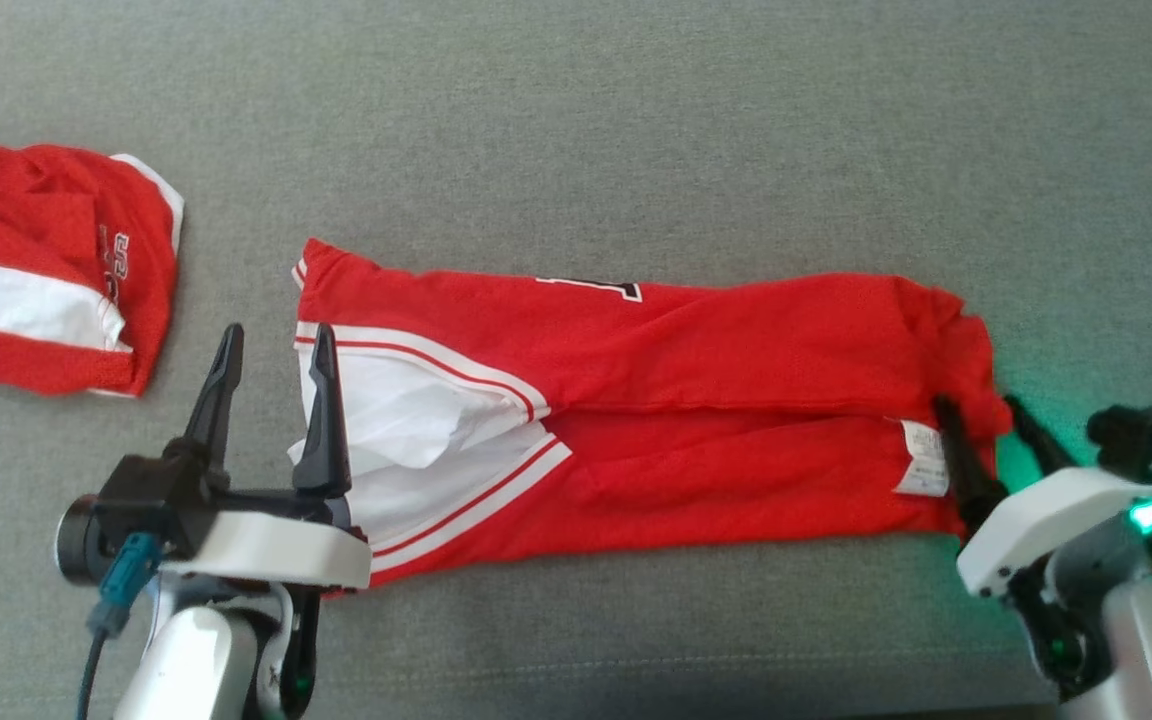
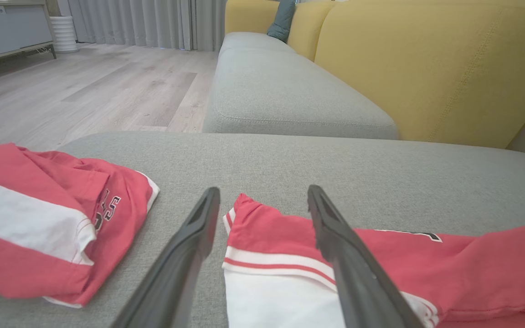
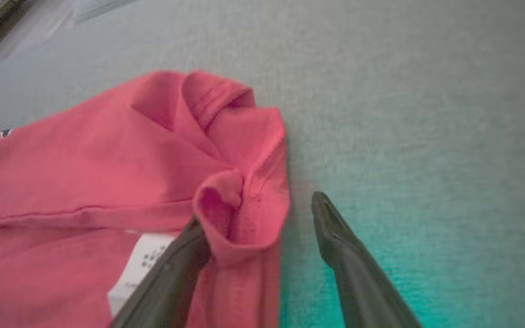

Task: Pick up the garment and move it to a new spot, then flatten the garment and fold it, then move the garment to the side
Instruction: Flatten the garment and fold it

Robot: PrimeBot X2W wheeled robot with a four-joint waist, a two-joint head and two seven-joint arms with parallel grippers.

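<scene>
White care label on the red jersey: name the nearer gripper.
Right: right gripper straddles the red jersey's edge beside its white care label; left gripper is at the opposite end.

White shells [image 1: 266, 550], long black fingers [image 1: 324, 400] — teal cable [image 1: 126, 580] left, green LED [image 1: 1148, 516] right.

Folded red-white shirt [image 1: 46, 265] on grey cushion [image 1: 636, 120]; yellow backrest [image 2: 426, 68].

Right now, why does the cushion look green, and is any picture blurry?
Head view: a green lamp on the right wrist tints the cushion beside the right gripper. Right wrist view: same teal cast, soft blur. Left wrist view: sharp.
</scene>
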